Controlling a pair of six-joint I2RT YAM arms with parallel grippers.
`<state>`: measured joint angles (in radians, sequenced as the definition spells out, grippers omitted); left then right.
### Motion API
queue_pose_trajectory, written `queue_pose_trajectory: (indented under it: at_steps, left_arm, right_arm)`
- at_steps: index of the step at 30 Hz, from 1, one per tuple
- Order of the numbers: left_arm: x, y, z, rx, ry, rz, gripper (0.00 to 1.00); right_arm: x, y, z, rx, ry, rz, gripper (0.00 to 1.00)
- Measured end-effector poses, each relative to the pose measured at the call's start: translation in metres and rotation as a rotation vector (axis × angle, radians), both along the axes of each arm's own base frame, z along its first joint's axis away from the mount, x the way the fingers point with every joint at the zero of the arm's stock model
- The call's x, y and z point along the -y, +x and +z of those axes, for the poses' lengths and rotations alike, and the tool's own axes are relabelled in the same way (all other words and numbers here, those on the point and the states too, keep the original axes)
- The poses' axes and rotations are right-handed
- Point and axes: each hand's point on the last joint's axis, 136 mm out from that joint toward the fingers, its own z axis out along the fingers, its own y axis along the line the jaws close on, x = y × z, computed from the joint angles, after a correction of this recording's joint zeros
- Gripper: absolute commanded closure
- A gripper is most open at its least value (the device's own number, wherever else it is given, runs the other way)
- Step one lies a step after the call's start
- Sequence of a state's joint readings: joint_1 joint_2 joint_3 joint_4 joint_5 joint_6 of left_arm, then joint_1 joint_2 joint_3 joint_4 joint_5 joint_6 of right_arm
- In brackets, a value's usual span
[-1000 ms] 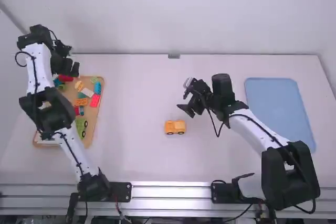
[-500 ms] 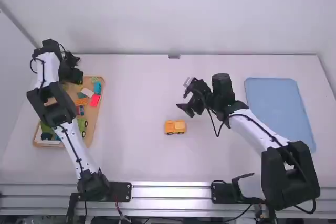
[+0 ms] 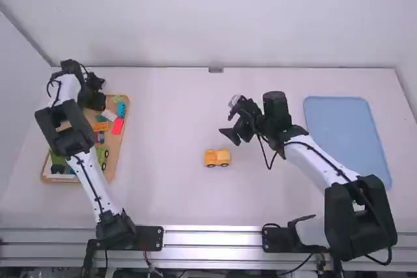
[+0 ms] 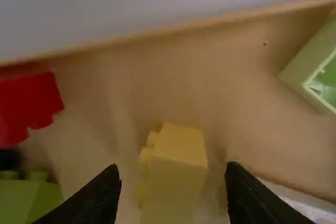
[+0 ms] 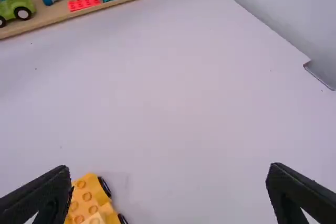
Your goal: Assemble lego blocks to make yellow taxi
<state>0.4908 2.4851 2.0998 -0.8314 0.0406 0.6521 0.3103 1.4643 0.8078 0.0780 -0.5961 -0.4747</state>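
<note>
The left claw [image 4: 172,168] stood parted over a yellow block [image 4: 176,177] in the tray [image 4: 178,29], the right claw [image 5: 169,168] gaped near the wheeled yellow base [image 3: 217,157] on the worktop [image 3: 169,122], and assembly seemed begun, with blocks left to add.

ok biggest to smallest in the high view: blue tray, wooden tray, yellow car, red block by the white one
Blue tray and wooden tray: too alike to rank, left arm hides part of the latter
Yellow car
Red block
</note>
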Motion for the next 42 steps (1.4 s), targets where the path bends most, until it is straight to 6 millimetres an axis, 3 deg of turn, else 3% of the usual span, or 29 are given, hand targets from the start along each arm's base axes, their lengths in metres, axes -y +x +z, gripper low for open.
queue_pose_trajectory:
  at_steps: [6,14,20,23,26,42]
  left_arm:
    - [-0.002,0.007,-0.002,0.041,0.011,-0.001,0.61]
    - [-0.003,-0.003,-0.003,-0.003,0.021,0.019,0.58]
    - [-0.003,-0.01,-0.003,-0.033,0.025,0.023,0.61]
    - [-0.003,-0.011,-0.003,-0.04,0.025,0.022,0.66]
    - [-0.002,-0.012,-0.003,-0.045,0.023,0.02,0.79]
    - [-0.003,-0.006,-0.002,-0.013,0.013,0.034,0.87]
  right_arm:
    - [0.0,0.0,0.0,-0.002,0.001,-0.001,0.02]
    - [0.0,0.0,0.0,-0.001,0.001,-0.001,0.01]
    - [0.0,0.0,0.0,-0.002,0.002,-0.002,0.01]
    - [0.0,0.0,-0.001,-0.006,0.001,-0.003,0.01]
    - [0.0,-0.001,-0.001,-0.006,-0.001,-0.001,0.01]
    - [0.0,0.0,0.0,-0.005,0.005,-0.005,0.02]
